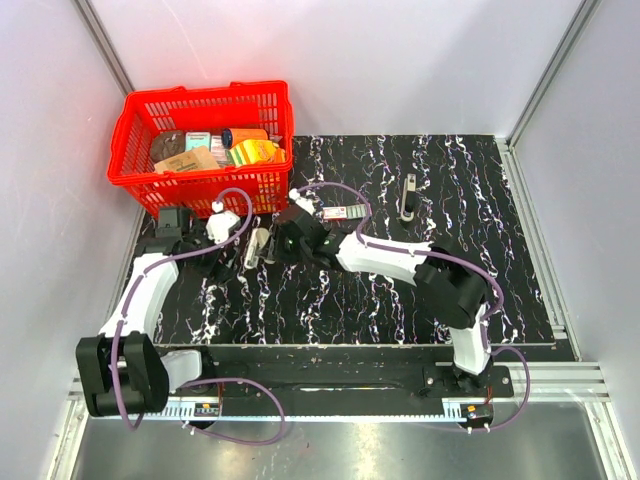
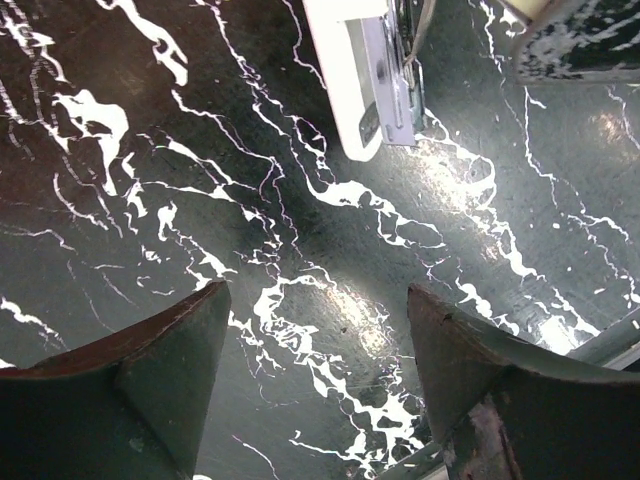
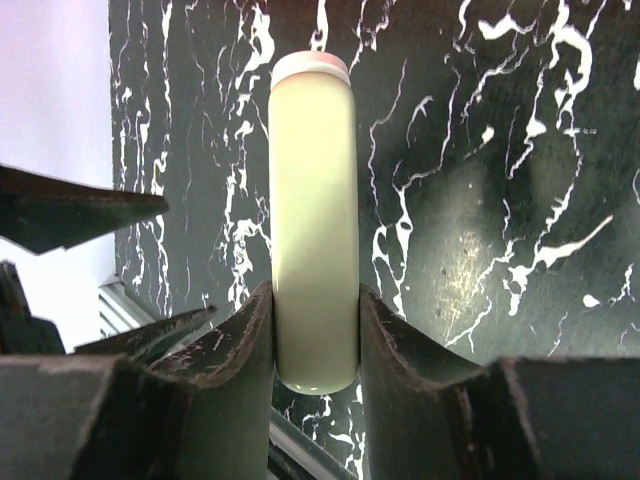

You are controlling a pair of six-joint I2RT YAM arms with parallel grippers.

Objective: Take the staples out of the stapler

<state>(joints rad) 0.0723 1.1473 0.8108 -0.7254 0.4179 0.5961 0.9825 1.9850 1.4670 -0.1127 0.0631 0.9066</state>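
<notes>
My right gripper [image 3: 315,300] is shut on a cream stapler [image 3: 312,220], its fingers pressing the two long sides near one end. The stapler's pink-rimmed far end points away over the black marbled mat. From above, the stapler [image 1: 258,245] sits between the two grippers, with the right gripper [image 1: 285,243] just to its right. The left gripper [image 2: 318,330] is open and holds nothing; only mat shows between its fingers. The stapler's white body [image 2: 350,90] and metal magazine [image 2: 398,85] lie beyond its fingertips, apart from them. From above, the left gripper [image 1: 228,240] is at the stapler's left.
A red basket [image 1: 130,175] full of packaged goods stands at the back left, close behind the left arm. A small pink-and-white box [image 1: 343,212] and a dark elongated tool [image 1: 408,195] lie on the mat [image 1: 400,290] further right. White walls enclose the table.
</notes>
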